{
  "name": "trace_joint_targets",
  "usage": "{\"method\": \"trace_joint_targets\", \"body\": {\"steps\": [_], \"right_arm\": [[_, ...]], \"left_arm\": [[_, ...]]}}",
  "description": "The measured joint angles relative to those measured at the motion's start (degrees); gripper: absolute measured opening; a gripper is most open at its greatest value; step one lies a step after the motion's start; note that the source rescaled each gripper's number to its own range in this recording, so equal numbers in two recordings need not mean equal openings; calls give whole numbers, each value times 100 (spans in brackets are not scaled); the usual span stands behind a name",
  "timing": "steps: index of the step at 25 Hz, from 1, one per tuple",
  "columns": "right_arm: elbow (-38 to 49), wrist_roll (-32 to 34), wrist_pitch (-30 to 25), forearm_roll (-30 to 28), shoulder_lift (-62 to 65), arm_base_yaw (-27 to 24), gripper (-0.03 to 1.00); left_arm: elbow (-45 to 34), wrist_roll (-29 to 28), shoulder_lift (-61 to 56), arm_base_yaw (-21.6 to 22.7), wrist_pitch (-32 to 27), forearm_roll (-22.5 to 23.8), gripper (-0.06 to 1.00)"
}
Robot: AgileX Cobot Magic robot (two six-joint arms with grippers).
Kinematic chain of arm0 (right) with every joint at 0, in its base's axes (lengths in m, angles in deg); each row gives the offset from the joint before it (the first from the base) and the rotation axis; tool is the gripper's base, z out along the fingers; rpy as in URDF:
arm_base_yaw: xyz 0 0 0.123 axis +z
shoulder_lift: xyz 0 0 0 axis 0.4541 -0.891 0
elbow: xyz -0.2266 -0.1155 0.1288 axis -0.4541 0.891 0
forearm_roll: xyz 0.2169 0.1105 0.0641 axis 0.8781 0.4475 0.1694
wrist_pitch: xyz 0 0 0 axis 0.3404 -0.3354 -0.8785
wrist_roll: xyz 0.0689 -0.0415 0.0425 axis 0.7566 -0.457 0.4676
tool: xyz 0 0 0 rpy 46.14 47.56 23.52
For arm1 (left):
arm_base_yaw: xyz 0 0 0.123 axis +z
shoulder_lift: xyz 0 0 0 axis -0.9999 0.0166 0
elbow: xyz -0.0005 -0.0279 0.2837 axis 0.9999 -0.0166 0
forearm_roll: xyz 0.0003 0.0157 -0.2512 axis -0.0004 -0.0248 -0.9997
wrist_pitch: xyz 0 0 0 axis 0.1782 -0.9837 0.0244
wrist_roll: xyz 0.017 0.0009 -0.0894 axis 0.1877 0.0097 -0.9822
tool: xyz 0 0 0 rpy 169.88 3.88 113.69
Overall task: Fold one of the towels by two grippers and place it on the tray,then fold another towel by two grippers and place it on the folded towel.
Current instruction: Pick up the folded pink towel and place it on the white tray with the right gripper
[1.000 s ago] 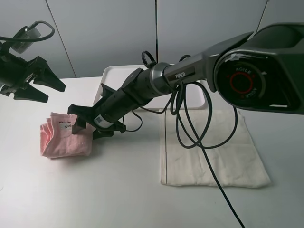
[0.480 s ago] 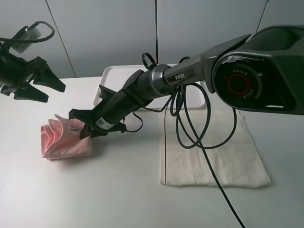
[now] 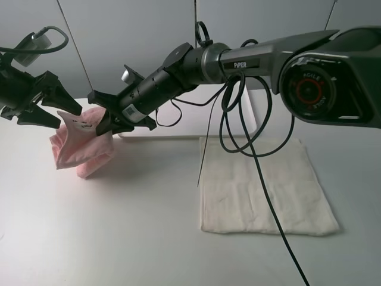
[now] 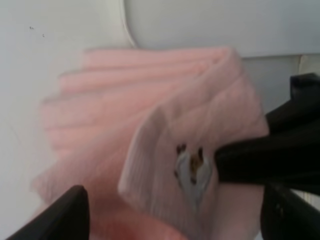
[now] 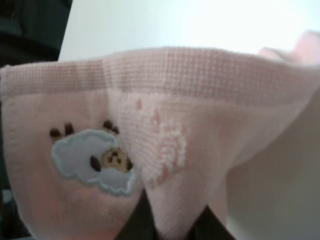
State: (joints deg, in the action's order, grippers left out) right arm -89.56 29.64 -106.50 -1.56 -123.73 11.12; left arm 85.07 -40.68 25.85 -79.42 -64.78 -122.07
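Observation:
The folded pale pink towel hangs as a thick bundle just above the table at the left. My right gripper reaches across from the right and is shut on the towel's upper corner, beside its small embroidered sheep patch. My left gripper hovers open just left of and above the bundle, holding nothing. In the left wrist view the pink towel fills the frame, with the right gripper's black fingers clamped on it. The white tray lies behind the right arm. The cream towel lies flat at the right.
The right arm's black cables dangle in loops over the tray's right part and the cream towel. A thin dark line runs along the cream towel's left edge. A grey wall stands behind the table.
The right gripper closed on the pink towel's corner and lifted the bundle off the table, up and slightly back. The left gripper stayed still and open.

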Motion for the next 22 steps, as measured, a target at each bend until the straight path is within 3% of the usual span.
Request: {"method": "trace_joint_targets", "body": {"steps": [4,10,16,22], "right_arm": [[-344,347,-24,-603,0,-289,6],[-411,491,157,-711,-7,-1000,6],[-433,561,705,-916,-7,-1739,6],[-433,915,981,-1400,-60,-2024,6]], "left_arm": [[0,0,0,0,-14,0,90],[0,0,0,0,-28,0,90],[0,0,0,0,-41,0,90],[0,0,0,0,-41,0,90]]}}
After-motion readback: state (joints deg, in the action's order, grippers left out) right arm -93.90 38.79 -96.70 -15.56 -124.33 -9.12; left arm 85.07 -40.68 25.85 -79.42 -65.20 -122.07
